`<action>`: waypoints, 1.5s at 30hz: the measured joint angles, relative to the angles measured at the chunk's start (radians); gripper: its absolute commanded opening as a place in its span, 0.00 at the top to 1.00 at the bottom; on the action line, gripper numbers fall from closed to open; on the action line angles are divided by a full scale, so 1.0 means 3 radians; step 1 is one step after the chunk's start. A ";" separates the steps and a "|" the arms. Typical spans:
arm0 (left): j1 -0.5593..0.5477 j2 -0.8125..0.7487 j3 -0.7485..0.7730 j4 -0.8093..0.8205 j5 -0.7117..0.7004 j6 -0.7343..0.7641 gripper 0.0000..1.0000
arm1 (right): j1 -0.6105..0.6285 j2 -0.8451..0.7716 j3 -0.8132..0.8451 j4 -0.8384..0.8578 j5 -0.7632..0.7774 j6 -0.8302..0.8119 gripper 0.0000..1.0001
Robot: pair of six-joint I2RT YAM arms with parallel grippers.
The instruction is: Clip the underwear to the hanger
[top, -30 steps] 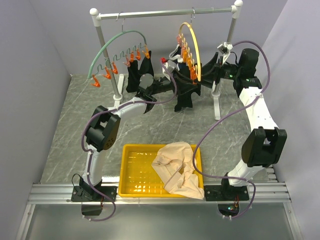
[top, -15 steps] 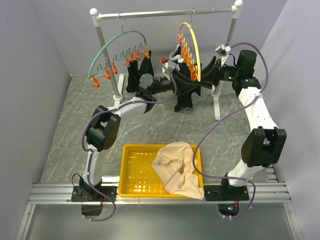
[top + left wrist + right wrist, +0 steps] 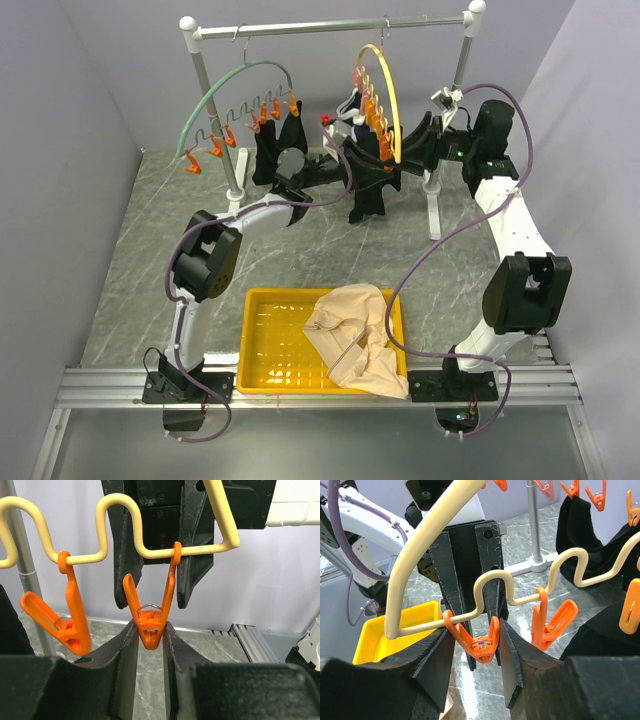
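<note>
While the pale yellow hanger (image 3: 392,100) is hanging from the rack rail (image 3: 320,27) at the back of the surface (image 3: 150,250), both arms are reaching up to it from opposite sides and meeting at one orange clip (image 3: 151,632). That clip is sitting on the wavy wire next to the end where the wire is joining the arc. The left end effector (image 3: 149,627) is gripping the clip's narrow lower end, one finger pressing on each side. The right end effector (image 3: 477,637) is facing it from the far side and is closing on the clip's two spread handles, one finger lying along each. A second orange clip (image 3: 550,622) is dangling tilted just beside it on the same wire. The underwear (image 3: 368,205) is hanging as black fabric below the hanger's arc, just under the two wrists. In the right wrist view it is showing further along the wire than the gripped clip, and how it is fastened cannot be told. Left of it, the green hanger (image 3: 215,95) is carrying another dark garment (image 3: 278,140) on its own clips. Near the arm bases, a beige garment (image 3: 355,335) is spilling over the right side of a yellow tray (image 3: 262,340).
</note>
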 measured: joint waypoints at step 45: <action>0.0014 -0.0163 -0.0155 -0.0069 -0.0356 0.0191 0.36 | 0.0004 0.0032 0.0001 0.0217 -0.0069 0.0314 1.00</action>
